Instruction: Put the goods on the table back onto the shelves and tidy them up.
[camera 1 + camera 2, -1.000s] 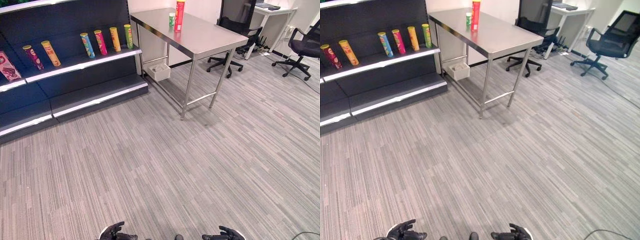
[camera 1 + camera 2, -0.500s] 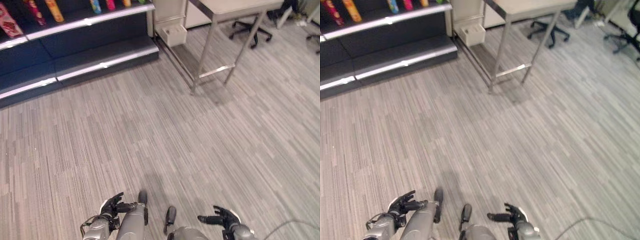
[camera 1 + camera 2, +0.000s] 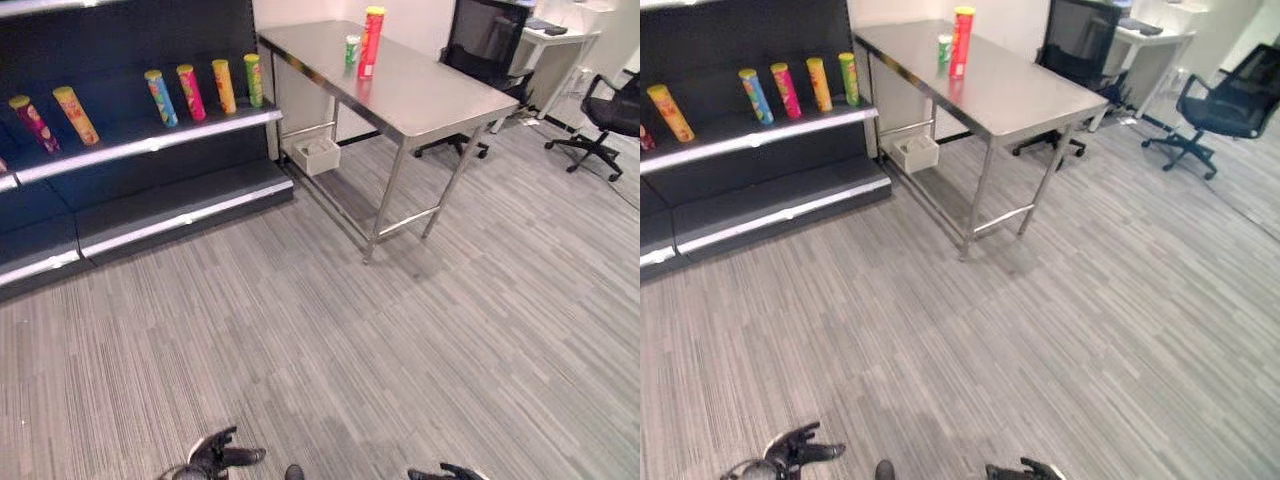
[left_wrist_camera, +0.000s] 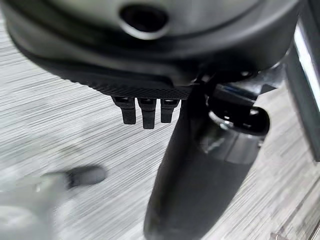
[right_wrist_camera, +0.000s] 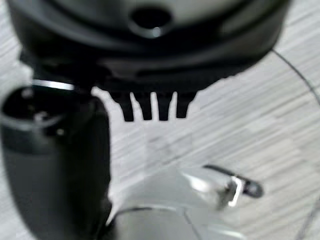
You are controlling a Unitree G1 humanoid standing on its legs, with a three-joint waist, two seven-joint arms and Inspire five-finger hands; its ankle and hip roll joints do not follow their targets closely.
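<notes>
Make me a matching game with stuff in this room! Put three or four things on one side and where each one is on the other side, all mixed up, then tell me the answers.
Things:
1. tall red can
2. pink can
3. white box
4. black office chair

Places:
A. on the floor under the steel table
B. on the floor by the white desk, far right
C. standing on the steel table, next to the small green can
D. standing on the dark shelf in a row of cans

Pairs: 1-C, 2-D, 3-A, 4-B
</notes>
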